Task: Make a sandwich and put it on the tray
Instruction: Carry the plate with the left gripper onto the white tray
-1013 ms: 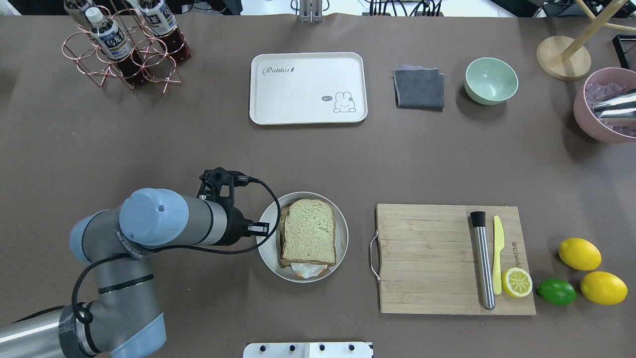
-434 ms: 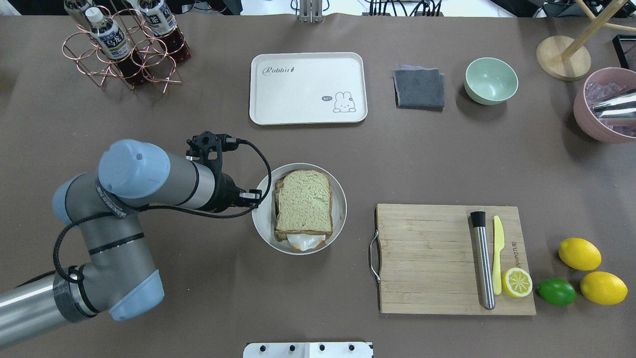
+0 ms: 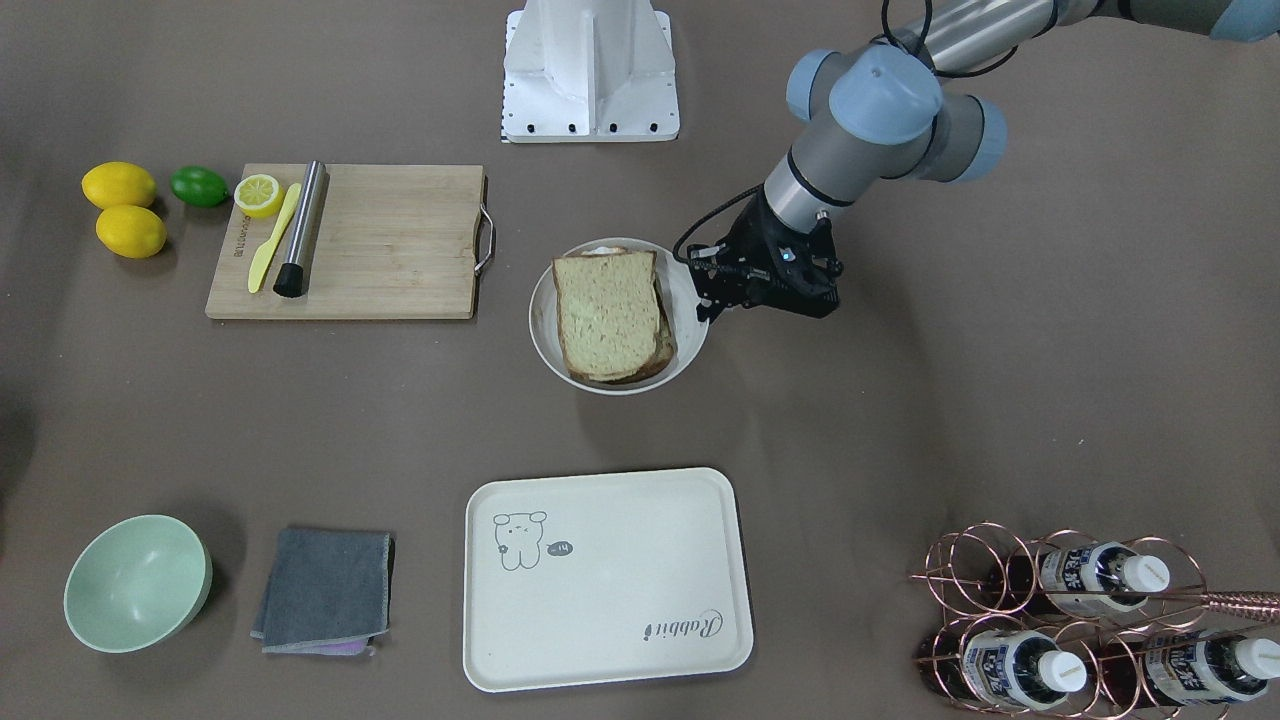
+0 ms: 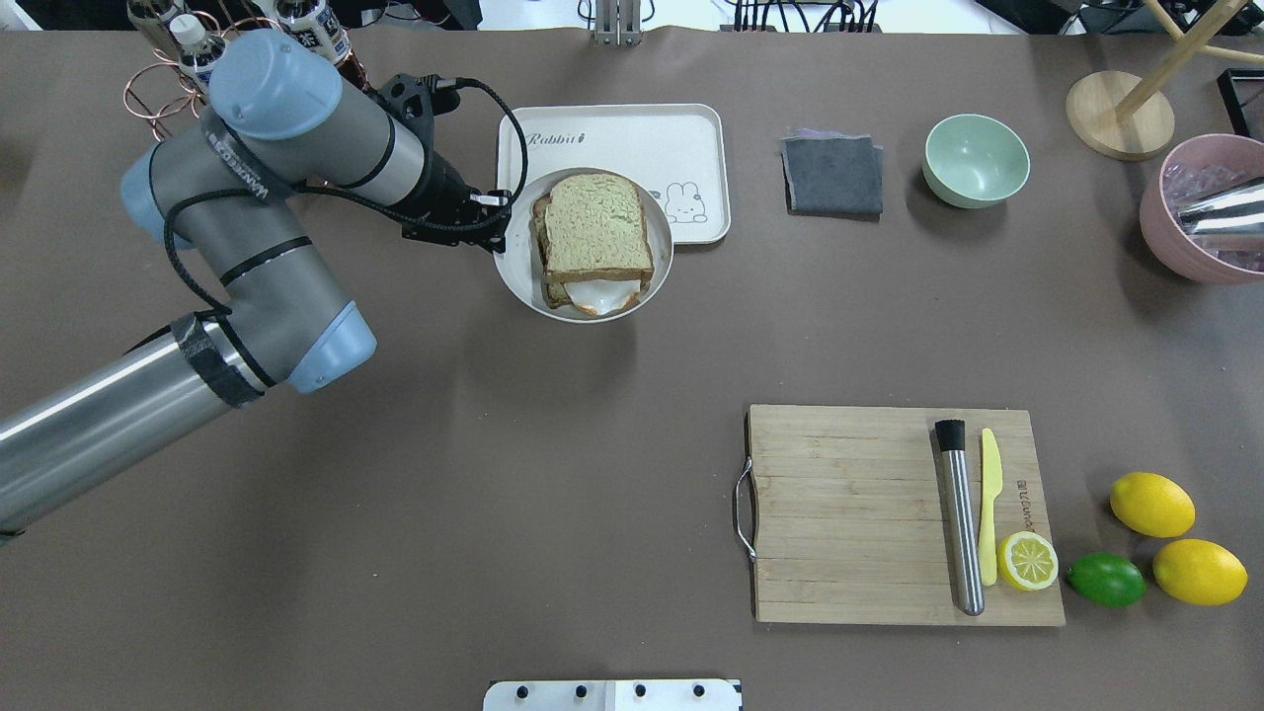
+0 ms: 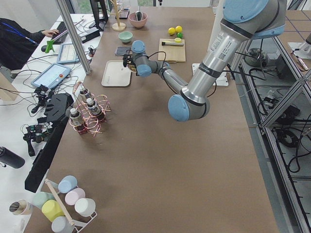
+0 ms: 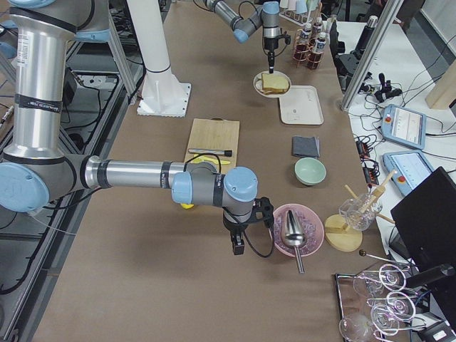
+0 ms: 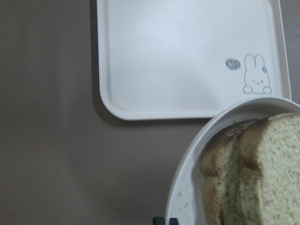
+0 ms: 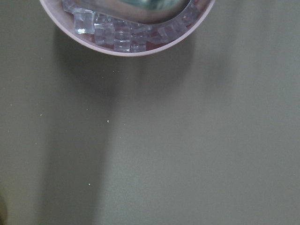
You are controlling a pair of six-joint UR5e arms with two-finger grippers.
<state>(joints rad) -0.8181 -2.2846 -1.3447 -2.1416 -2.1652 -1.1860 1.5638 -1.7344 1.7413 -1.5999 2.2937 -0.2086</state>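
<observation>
Near the tray [image 4: 612, 133], the left gripper [image 4: 502, 223] has its jaws clamped on a white plate [image 4: 515, 269] holding the sandwich [image 4: 595, 232]; the right gripper [image 6: 237, 249] jaw state cannot be told.

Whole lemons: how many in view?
2. The farther lemon and the nearer lemon lie on the table past the cutting board, beside the lime. The lemon half on the board isn't counted. None seem hidden.

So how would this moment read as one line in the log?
left fingers: shut on plate rim | sandwich: on plate | plate: in air, short of tray | tray: empty
</observation>
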